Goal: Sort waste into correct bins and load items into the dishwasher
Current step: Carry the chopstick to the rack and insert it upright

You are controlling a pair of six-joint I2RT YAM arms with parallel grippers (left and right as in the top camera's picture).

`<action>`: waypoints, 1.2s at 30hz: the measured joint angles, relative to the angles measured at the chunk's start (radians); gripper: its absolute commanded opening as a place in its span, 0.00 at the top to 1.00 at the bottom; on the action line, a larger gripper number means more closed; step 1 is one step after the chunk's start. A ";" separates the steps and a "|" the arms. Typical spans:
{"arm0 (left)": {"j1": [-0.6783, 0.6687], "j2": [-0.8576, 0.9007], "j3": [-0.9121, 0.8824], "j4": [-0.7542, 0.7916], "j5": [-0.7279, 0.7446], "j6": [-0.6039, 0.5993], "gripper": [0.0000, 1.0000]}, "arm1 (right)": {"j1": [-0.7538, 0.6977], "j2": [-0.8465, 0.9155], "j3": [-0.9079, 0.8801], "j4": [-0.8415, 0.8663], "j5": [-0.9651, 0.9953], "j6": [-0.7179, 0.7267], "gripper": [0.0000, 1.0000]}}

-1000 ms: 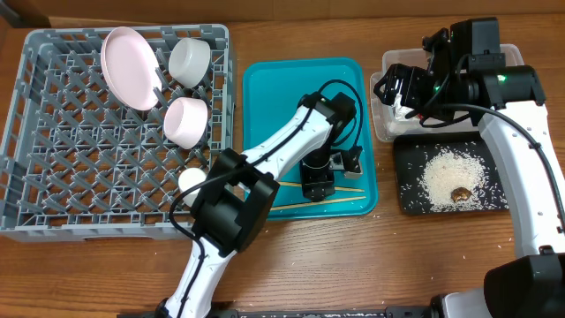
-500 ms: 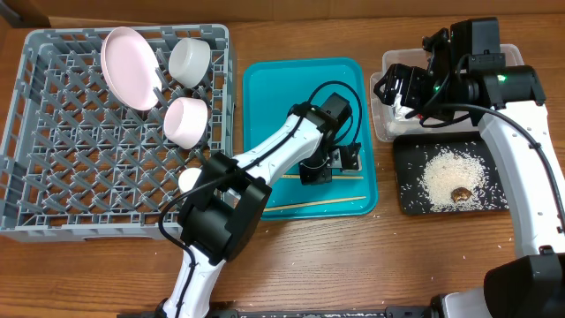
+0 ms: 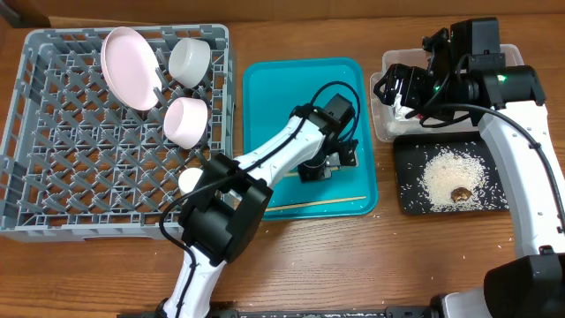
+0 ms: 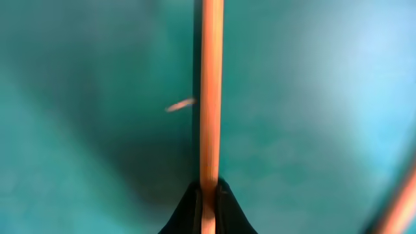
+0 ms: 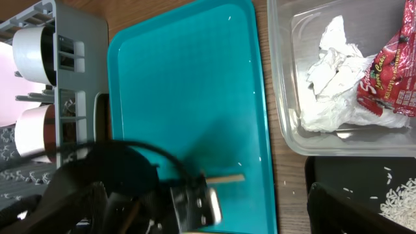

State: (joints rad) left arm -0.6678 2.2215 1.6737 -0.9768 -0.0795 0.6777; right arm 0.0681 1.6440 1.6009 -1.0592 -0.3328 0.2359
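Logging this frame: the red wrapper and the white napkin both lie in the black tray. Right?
Not quite: the red wrapper and the white napkin both lie in the clear tub, not the black tray. The right wrist view shows it.

Only txt: white script on red wrapper (image 5: 389,81), in clear tub (image 5: 281,97); too blurry to read.

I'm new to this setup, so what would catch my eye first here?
The left gripper pinches a wooden chopstick over the teal tray at centre. Right of it, white rice lies scattered on the black tray. A pink plate leans in the grey rack at left.
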 measured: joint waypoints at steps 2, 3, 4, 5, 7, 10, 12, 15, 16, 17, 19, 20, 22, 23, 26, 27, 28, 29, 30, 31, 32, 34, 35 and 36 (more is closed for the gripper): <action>0.003 0.018 0.039 -0.022 -0.056 -0.074 0.96 | 0.000 0.000 0.000 0.000 0.000 -0.001 0.00; 0.009 0.030 0.064 -0.037 -0.077 -0.115 0.96 | 0.000 0.000 0.000 0.000 0.000 -0.001 0.00; 0.016 0.042 0.089 -0.049 -0.089 -0.152 0.96 | 0.000 0.000 0.000 0.000 -0.001 0.000 0.00; 0.026 0.056 0.117 -0.060 -0.098 -0.193 0.96 | 0.000 0.000 0.000 0.000 0.000 0.000 0.00; 0.058 0.073 0.177 -0.083 -0.108 -0.288 0.96 | 0.000 0.000 0.000 0.001 -0.001 0.000 0.00; 0.130 0.077 0.322 -0.142 -0.104 -0.479 0.96 | 0.000 0.000 0.000 0.001 0.000 -0.001 0.00; 0.166 0.076 0.407 -0.169 -0.104 -0.565 0.96 | 0.000 0.000 0.000 0.000 -0.001 -0.001 0.00; 0.224 0.076 0.542 -0.216 -0.105 -0.690 0.96 | 0.000 0.000 0.000 0.000 0.000 -0.001 0.00; 0.235 0.076 0.572 -0.219 -0.105 -0.717 0.96 | 0.000 0.000 0.000 0.001 -0.001 -0.001 0.00; 0.249 0.076 0.607 -0.222 -0.105 -0.750 0.96 | 0.000 0.000 0.000 0.001 0.000 -0.001 0.00; 0.277 0.075 0.662 -0.225 -0.104 -0.812 0.96 | 0.000 0.000 0.000 0.001 -0.001 0.000 0.00; 0.291 0.075 0.684 -0.225 -0.104 -0.840 0.96 | 0.000 0.000 0.000 0.000 0.000 0.000 0.00; 0.321 0.075 0.716 -0.228 -0.104 -0.889 0.96 | 0.000 0.000 0.000 0.000 0.000 -0.001 0.00; 0.337 0.075 0.729 -0.229 -0.103 -0.909 0.96 | 0.000 0.000 0.000 0.000 0.000 0.000 0.00; 0.381 0.075 0.750 -0.233 -0.103 -0.929 0.96 | 0.000 0.000 0.000 0.001 0.000 0.000 0.00; 0.401 0.075 0.753 -0.235 -0.103 -0.930 0.96 | 0.000 0.000 0.000 0.000 -0.001 0.000 0.00; 0.416 0.075 0.754 -0.235 -0.101 -0.930 0.96 | 0.000 0.000 0.000 0.001 0.000 -0.001 0.00; 0.433 0.075 0.754 -0.237 -0.101 -0.929 0.96 | 0.000 0.000 0.000 0.001 0.000 0.000 0.00; 0.451 0.075 0.754 -0.237 -0.100 -0.924 0.96 | 0.000 0.000 0.000 0.001 0.000 -0.001 0.00; 0.466 0.075 0.754 -0.237 -0.098 -0.913 0.96 | 0.000 0.000 0.000 0.000 0.000 0.000 0.00; 0.482 0.075 0.754 -0.237 -0.097 -0.904 0.96 | 0.000 0.000 0.000 0.000 -0.001 0.000 0.00; 0.508 0.075 0.754 -0.237 -0.093 -0.891 0.96 | 0.000 0.000 0.000 0.000 0.000 0.000 0.00; 0.518 0.075 0.754 -0.237 -0.090 -0.883 0.96 | 0.000 0.000 0.000 0.001 0.000 0.000 0.00; 0.525 0.075 0.754 -0.237 -0.088 -0.879 0.96 | 0.000 0.000 0.000 0.000 0.000 0.000 0.00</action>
State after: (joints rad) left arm -0.1432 2.2967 2.4279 -1.2140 -0.1677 -0.2008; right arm 0.0681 1.6440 1.6009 -1.0588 -0.3332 0.2356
